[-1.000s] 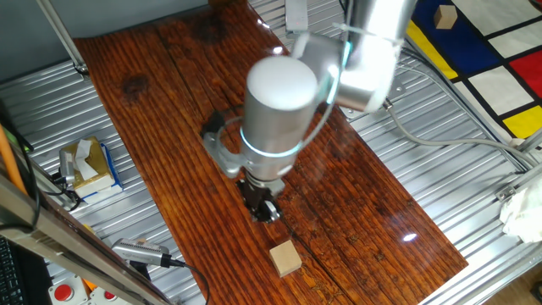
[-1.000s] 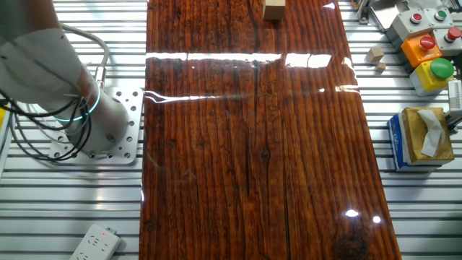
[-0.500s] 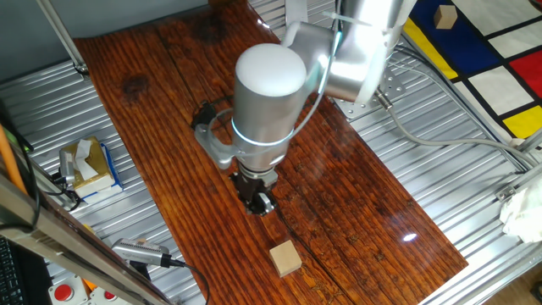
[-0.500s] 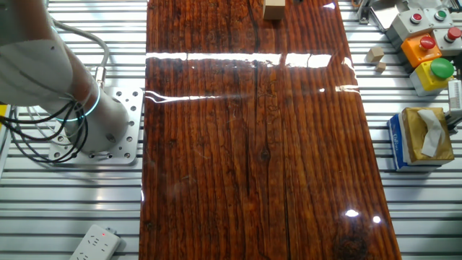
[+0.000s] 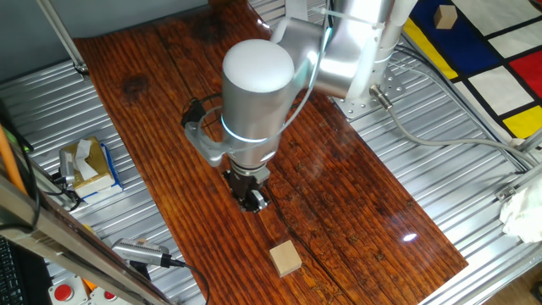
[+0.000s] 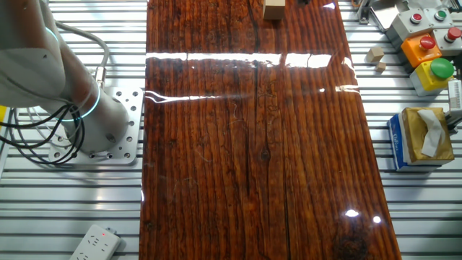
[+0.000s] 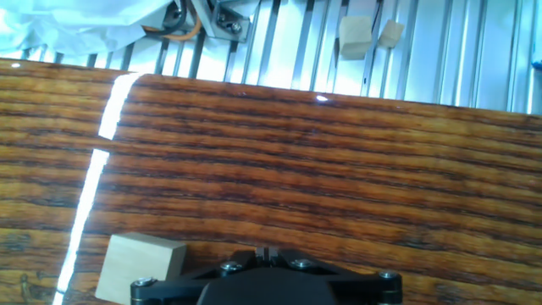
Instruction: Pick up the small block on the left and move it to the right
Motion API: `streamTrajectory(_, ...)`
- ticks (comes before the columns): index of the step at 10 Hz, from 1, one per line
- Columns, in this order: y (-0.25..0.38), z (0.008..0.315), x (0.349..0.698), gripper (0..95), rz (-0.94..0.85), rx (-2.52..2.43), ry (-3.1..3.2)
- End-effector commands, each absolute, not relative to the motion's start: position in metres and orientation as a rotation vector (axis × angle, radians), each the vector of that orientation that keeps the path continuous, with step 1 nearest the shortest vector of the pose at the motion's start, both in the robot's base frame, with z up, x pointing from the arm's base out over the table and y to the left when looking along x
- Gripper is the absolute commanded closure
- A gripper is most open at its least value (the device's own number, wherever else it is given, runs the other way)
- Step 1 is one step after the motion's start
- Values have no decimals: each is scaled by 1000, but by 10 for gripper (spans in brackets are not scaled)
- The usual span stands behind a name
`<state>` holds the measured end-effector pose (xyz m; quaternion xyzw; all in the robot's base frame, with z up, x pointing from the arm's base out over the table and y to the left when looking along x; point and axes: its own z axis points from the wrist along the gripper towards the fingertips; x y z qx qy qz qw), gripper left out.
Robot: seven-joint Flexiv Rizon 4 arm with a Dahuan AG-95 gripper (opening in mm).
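Dark wooden board [image 5: 356, 203] carries the small block [image 5: 285, 257] apart from our gripper [image 5: 252, 199], nearer the board's end; the gripper is closed.

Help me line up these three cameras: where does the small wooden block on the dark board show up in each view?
One fixed view: the small block lies near the bottom centre, on the wooden board, apart from the end effector.
The other fixed view: top edge, centre, partly cut off.
Hand view: bottom left, beside the end effector's housing.
Shared landmark: the wooden board.
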<state>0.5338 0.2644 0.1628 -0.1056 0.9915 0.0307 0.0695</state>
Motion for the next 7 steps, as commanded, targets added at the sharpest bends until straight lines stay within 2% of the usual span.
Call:
streamTrajectory(1, 264, 163, 536, 950, 87, -323, 2985)
streamTrajectory(7, 265, 163, 538, 950, 62, -306, 2982)
